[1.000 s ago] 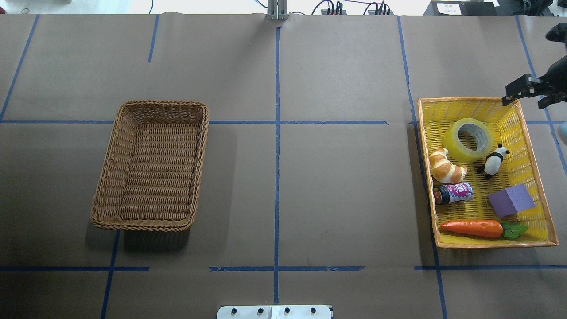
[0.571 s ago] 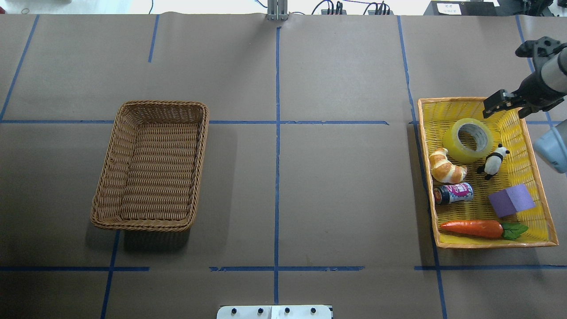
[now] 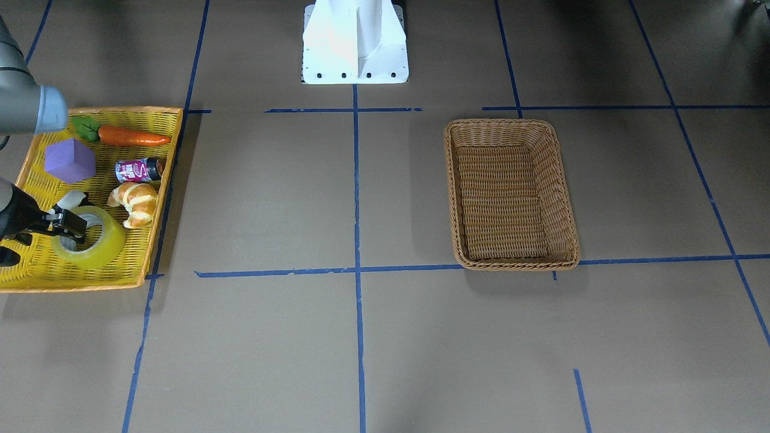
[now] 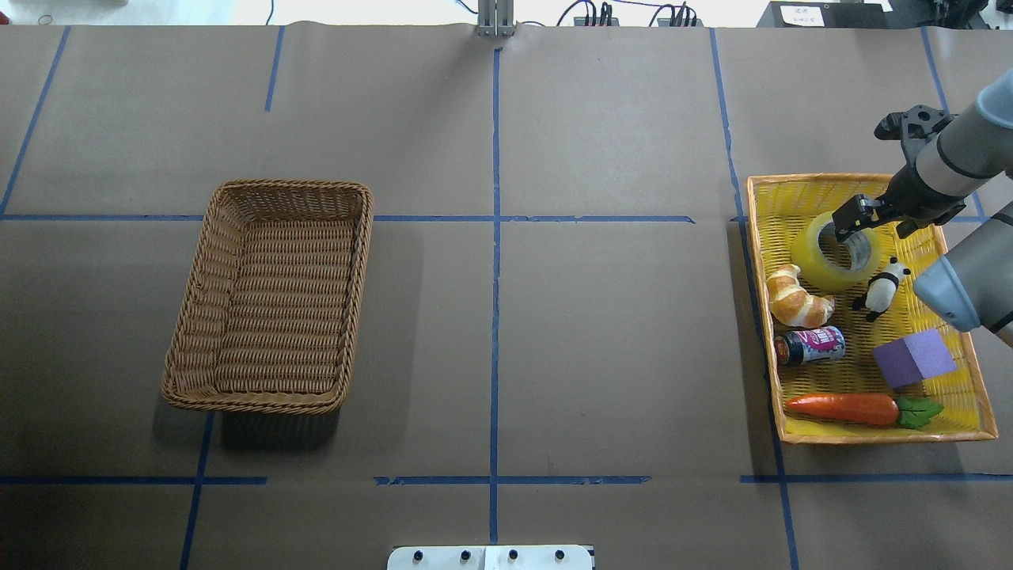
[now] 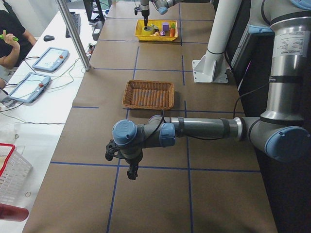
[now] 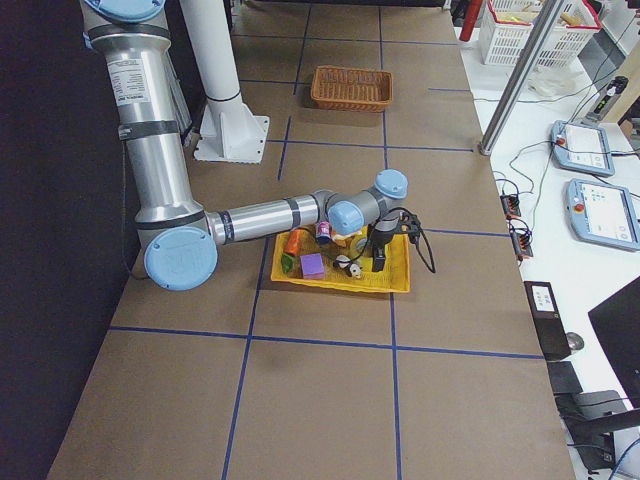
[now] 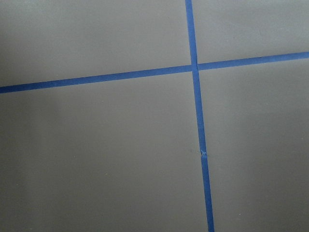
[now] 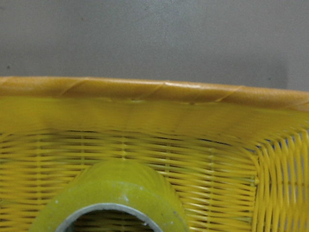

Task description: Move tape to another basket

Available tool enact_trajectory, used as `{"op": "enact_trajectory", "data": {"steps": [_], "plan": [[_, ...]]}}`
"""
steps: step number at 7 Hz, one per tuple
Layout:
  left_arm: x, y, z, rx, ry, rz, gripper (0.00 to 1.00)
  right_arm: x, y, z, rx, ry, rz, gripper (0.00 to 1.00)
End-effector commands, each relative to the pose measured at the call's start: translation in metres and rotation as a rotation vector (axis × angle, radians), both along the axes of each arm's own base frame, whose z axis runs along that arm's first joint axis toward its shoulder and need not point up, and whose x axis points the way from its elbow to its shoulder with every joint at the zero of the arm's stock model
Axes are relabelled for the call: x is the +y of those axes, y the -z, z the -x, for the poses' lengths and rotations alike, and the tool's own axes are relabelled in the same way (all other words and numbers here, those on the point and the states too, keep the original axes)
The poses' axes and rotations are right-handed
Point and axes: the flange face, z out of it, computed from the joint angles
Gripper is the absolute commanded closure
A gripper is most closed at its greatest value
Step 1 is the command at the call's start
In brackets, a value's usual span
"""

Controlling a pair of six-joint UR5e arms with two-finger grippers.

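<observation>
The tape (image 4: 815,257), a yellow-green roll with a grey core, lies flat at the far end of the yellow tray (image 4: 870,436), and shows in the front view (image 3: 102,249) and right wrist view (image 8: 116,186). My right gripper (image 4: 870,229) hangs open just over it, one finger (image 3: 69,224) above the hole and the other past the roll's outer wall. The brown wicker basket (image 4: 269,187) stands empty on the left half of the table. My left gripper (image 5: 131,174) shows only in the left side view, high over bare paper; I cannot tell its state.
In the tray next to the tape are a croissant (image 4: 795,299), a panda figure (image 4: 882,289), a can (image 4: 811,346), a purple cube (image 4: 914,358) and a carrot (image 4: 847,408). Brown paper with blue tape lines lies between tray and basket.
My right arm has come in from the far right edge and moved left and down, from beyond the tray's far corner to over the tape. Nothing else has moved.
</observation>
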Motion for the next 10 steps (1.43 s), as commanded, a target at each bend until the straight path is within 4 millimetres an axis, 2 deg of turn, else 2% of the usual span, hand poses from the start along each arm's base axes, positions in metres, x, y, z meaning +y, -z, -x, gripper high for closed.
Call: {"op": "enact_trajectory", "data": {"steps": [1,2,3,4,5,6,7,8,9,10], "plan": [[0.0,0.002,0.0,0.001,0.0,-0.004,0.0,0.001,-0.013,0.008,0.013,0.016,0.02,0.01],[0.0,0.003,0.0,0.001,0.0,-0.005,0.0,0.001,-0.011,0.008,0.009,0.02,0.015,0.25],[-0.001,0.005,0.0,0.001,0.001,-0.009,0.0,0.002,-0.013,0.008,0.011,0.027,0.013,0.69],[-0.001,0.005,0.0,0.001,0.001,-0.009,0.0,0.001,-0.012,0.007,0.009,0.031,0.007,0.95],[-0.001,0.005,0.0,0.001,0.0,-0.01,0.0,0.001,-0.012,0.006,0.008,0.037,0.003,1.0],[-0.001,0.006,0.0,0.002,0.001,-0.01,0.0,-0.001,-0.01,0.002,0.006,0.03,-0.002,1.0],[-0.001,0.006,0.0,0.002,0.001,-0.012,0.0,-0.009,-0.005,-0.016,-0.006,0.002,-0.009,1.0],[-0.002,0.008,0.0,0.002,0.001,-0.015,0.0,-0.015,0.009,-0.041,-0.054,-0.016,-0.028,1.0],[-0.002,0.019,0.001,0.001,0.005,-0.036,0.0,-0.019,0.035,-0.067,-0.125,-0.045,-0.041,1.0],[-0.002,0.018,0.001,0.001,0.005,-0.034,0.0,-0.018,0.06,-0.084,-0.198,-0.05,-0.052,1.0]]}}
